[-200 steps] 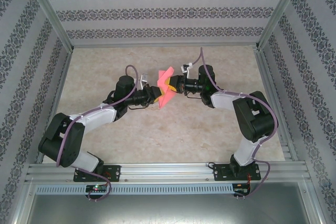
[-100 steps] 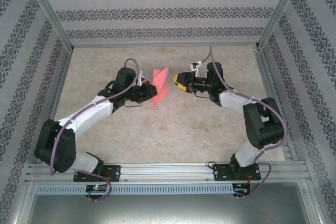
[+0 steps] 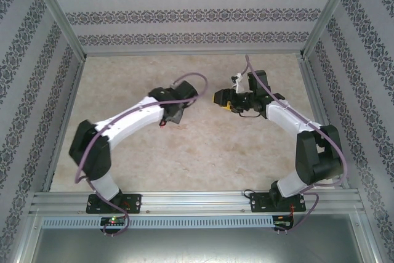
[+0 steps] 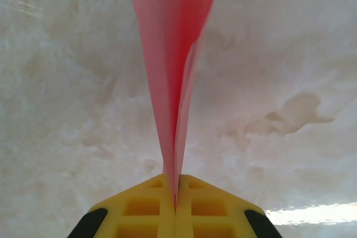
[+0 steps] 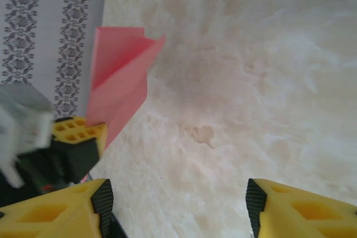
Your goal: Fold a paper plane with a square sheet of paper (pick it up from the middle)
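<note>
Mid-fold: left claw (image 4: 175, 196) pinches folded salmon-pink thin paper sheet (image 4: 170, 54); right claw (image 5: 177, 204) wide, empty. Next, likely: regrasp for wing crease.

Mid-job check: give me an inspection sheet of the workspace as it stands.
Surface: beige marbled table.
Job's things: pink paper, folded, pinched at one end.
Clutter: nothing seen.
Grippers: left gripper shut on the pink paper; right gripper open, apart from the paper.
Cables: purple cables looped along both arms.
Surroundings: patterned walls, aluminium frame.
</note>
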Robot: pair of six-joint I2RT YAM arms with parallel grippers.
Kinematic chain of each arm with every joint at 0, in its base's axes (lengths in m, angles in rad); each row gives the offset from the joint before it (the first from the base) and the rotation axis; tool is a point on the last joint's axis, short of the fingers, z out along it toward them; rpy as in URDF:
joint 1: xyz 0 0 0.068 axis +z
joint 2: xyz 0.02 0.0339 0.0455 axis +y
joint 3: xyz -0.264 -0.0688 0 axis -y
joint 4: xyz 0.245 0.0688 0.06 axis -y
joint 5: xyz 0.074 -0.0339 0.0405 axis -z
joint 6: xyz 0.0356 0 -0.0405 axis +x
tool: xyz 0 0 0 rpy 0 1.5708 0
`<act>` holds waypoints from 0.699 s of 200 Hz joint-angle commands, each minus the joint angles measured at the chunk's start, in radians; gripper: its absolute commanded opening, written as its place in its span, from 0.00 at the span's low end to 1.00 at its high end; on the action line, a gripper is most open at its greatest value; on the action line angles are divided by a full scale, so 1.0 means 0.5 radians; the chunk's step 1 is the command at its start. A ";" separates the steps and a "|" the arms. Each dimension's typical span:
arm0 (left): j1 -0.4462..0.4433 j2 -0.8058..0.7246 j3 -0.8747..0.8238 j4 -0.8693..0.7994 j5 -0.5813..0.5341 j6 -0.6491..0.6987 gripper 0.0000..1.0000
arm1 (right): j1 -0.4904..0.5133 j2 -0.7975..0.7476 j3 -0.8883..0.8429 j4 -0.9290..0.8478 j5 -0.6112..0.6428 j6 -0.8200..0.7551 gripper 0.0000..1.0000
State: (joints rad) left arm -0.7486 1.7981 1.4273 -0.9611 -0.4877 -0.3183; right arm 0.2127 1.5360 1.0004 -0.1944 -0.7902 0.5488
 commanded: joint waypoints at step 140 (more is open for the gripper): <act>-0.531 0.625 0.260 0.068 0.347 0.103 0.55 | -0.191 -0.089 0.040 -0.310 0.031 -0.269 0.69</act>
State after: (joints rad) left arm -1.0023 2.1365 1.5425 -0.9756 -0.4355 -0.2844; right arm 0.1261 1.5322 1.0016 -0.3187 -0.7807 0.4515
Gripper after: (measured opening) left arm 0.514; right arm 0.691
